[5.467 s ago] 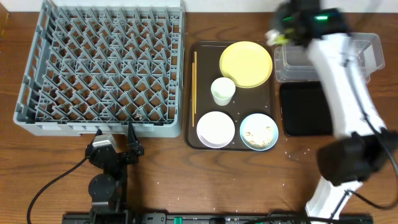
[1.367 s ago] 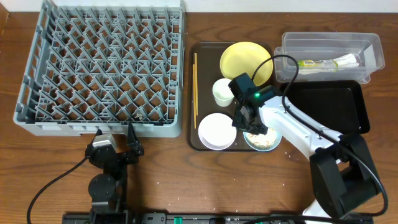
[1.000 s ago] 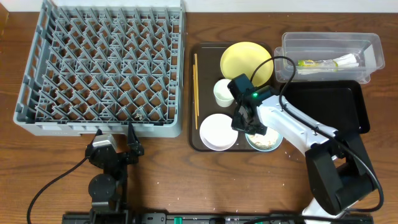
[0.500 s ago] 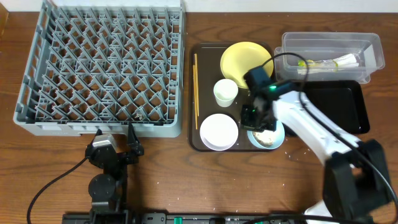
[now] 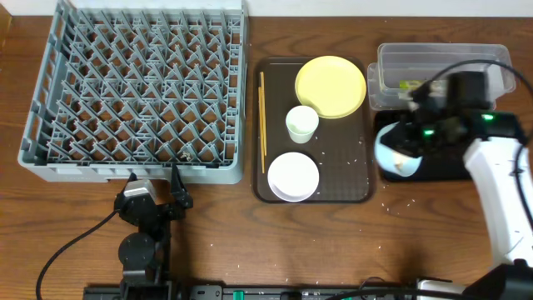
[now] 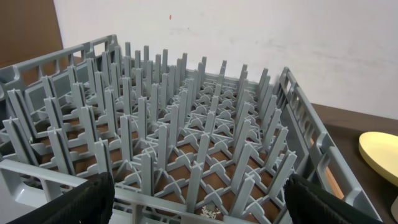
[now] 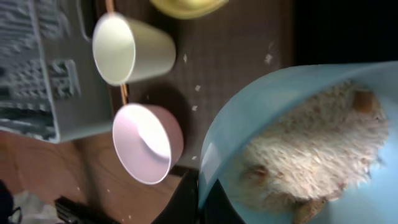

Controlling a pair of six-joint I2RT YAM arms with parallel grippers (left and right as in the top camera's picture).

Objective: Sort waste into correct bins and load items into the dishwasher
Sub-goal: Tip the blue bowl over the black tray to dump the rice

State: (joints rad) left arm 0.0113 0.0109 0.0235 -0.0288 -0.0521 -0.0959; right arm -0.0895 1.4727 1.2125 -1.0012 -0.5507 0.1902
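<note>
While the left hand [image 6: 199,200] stands wide by the dish rack [image 5: 133,83], the right hand [image 5: 419,136] clamps the pale blue bowl [image 5: 393,157] of rice [image 7: 311,143] over the black tray [image 5: 437,167].

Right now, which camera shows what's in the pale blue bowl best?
Right wrist: the pale blue bowl is close up, whitish rice scraps plainly inside. Overhead shows it small, at the black tray's left edge, partly hidden by the right arm. Left wrist shows only the dish rack and the yellow plate's edge, no bowl.
</note>
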